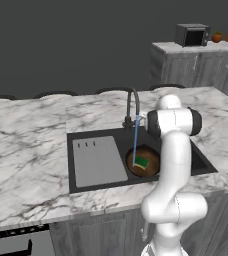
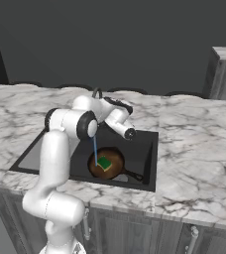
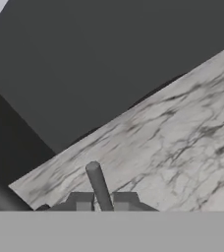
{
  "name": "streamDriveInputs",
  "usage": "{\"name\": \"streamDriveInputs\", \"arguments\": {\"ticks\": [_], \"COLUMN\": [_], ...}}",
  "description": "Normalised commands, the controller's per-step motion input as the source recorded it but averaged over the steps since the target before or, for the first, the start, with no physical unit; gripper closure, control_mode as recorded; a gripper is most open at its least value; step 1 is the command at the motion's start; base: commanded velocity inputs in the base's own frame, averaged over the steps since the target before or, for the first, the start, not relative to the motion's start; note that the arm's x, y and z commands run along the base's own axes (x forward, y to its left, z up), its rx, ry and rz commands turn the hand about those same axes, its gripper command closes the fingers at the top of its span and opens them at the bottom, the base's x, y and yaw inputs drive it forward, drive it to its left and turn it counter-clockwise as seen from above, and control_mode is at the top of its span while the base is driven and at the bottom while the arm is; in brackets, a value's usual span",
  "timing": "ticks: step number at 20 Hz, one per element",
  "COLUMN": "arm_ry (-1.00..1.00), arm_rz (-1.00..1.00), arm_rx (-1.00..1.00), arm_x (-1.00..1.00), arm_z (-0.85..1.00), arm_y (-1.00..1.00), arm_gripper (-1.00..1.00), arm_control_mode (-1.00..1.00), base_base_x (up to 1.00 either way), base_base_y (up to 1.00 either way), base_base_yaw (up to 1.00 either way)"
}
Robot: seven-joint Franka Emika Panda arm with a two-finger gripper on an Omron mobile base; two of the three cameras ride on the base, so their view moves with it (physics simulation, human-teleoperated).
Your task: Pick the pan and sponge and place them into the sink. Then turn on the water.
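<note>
Straddling faucet lever (image 3: 98, 186), claw (image 3: 104, 201) apart; microwave (image 1: 192, 35) on far counter (image 1: 206, 50).

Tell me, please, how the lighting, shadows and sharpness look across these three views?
Left base view: flat, even light, no glare, soft detail, the sink basin dark around the pan. Right base view: equally flat, the water a thin crisp line. Hand view: marble counter veins smeared and blurry, the gripper near the faucet lever.
</note>
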Motion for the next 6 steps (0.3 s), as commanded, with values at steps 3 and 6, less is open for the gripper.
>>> {"name": "streamDriveInputs", "arguments": {"ticks": [3, 6], "arm_ry": [-0.02, -0.02], "arm_rz": [0.0, 0.0], "arm_rx": [0.13, 0.11], "arm_x": [-0.3, -0.29], "arm_z": [0.4, 0.46], "arm_y": [-0.4, -0.41], "arm_gripper": [1.0, 1.0], "arm_control_mode": [-1.0, -1.0], "base_base_x": [0.0, 0.0], "base_base_y": [0.0, 0.0], "base_base_yaw": [0.0, 0.0]}}
